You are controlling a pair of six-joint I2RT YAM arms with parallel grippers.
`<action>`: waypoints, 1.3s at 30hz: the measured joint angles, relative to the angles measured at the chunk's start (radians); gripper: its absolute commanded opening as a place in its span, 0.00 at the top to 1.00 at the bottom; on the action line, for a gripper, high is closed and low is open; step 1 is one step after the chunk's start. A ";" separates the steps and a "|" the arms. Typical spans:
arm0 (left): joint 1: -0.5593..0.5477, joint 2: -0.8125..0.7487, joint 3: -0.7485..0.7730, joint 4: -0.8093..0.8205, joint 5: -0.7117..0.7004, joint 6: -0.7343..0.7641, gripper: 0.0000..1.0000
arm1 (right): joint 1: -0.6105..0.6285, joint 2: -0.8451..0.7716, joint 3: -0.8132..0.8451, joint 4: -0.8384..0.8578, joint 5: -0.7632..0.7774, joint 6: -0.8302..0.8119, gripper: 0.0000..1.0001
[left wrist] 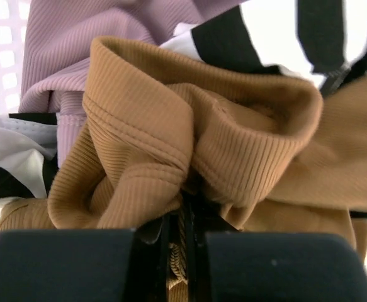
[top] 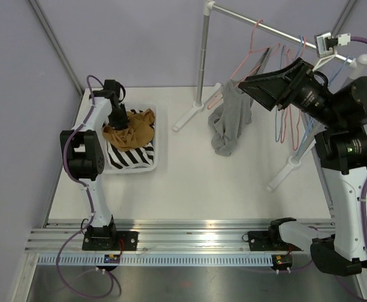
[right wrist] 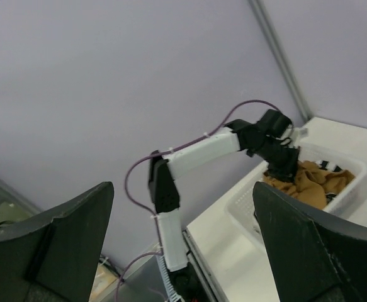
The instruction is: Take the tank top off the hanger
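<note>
1. Top external view: the grey tank top (top: pixel 228 126) hangs from a pink hanger (top: pixel 251 44) on the rail (top: pixel 277 26) at the far right of the table (top: pixel 189 189). It drapes downward, and its bunched lower end is close to the table top — whether it touches, I cannot tell.
2. The right claw (top: pixel 259 94) is spread as wide as it goes and holds nothing. Its tips point left, just beside the garment's upper part.
3. From that claw the tank top lies to the left and below, with its long axis running from the hanger down toward the table. The coming move therefore likely turns on closing across the fabric near its top and drawing it off the hanger.
4. The right arm is by far the nearer. The left claw (top: pixel 117 118) is well apart in the basket (top: pixel 160 145), pinched almost fully closed on a fold of the brown garment (top: pixel 136 129).
</note>
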 measured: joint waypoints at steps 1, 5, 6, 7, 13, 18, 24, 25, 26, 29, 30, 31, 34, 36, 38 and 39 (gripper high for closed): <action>-0.005 0.003 0.014 -0.010 -0.004 0.005 0.85 | 0.026 0.027 0.037 -0.039 0.037 -0.030 0.00; -0.015 -0.017 0.038 -0.039 -0.014 0.026 0.39 | 0.137 0.121 0.099 -0.174 0.262 -0.116 0.01; -0.016 -0.035 0.036 -0.043 -0.016 0.027 0.27 | 0.170 0.146 0.106 -0.206 0.336 -0.135 0.00; -0.017 -0.063 0.027 -0.045 -0.018 0.027 0.09 | 0.206 0.177 0.116 -0.238 0.408 -0.154 0.01; -0.017 -0.346 -0.004 -0.059 -0.019 0.025 0.01 | 0.342 0.405 0.169 -0.376 0.838 -0.230 0.01; -0.019 -0.573 -0.025 -0.053 -0.021 0.028 0.01 | 0.348 0.454 0.171 -0.413 1.091 -0.251 0.01; -0.081 -0.731 -0.065 -0.049 -0.063 0.042 0.01 | 0.348 0.483 0.241 -0.419 1.266 -0.283 0.01; -0.100 -0.744 -0.078 -0.049 -0.075 0.045 0.01 | 0.348 0.494 0.257 -0.418 1.293 -0.289 0.01; -0.120 -0.760 -0.093 -0.050 -0.088 0.048 0.01 | 0.348 0.507 0.271 -0.415 1.315 -0.295 0.01; -0.183 -0.800 -0.139 -0.052 -0.130 0.060 0.01 | 0.349 0.554 0.307 -0.414 1.389 -0.321 0.06; -0.198 -0.819 -0.155 -0.050 -0.141 0.066 0.01 | 0.348 0.570 0.319 -0.414 1.408 -0.328 0.08; -0.207 -0.836 -0.169 -0.049 -0.150 0.069 0.01 | 0.348 0.587 0.331 -0.413 1.426 -0.335 0.11; -0.213 -0.891 -0.200 -0.044 -0.179 0.077 0.01 | 0.344 0.633 0.351 -0.409 1.464 -0.349 0.21; -0.213 -0.913 -0.201 -0.038 -0.193 0.081 0.01 | 0.341 0.653 0.351 -0.408 1.484 -0.355 0.26; -0.214 -0.927 -0.201 -0.023 -0.203 0.085 0.01 | 0.337 0.665 0.351 -0.408 1.498 -0.357 0.31; -0.214 -0.930 -0.203 -0.019 -0.207 0.090 0.01 | 0.336 0.669 0.350 -0.408 1.506 -0.357 0.33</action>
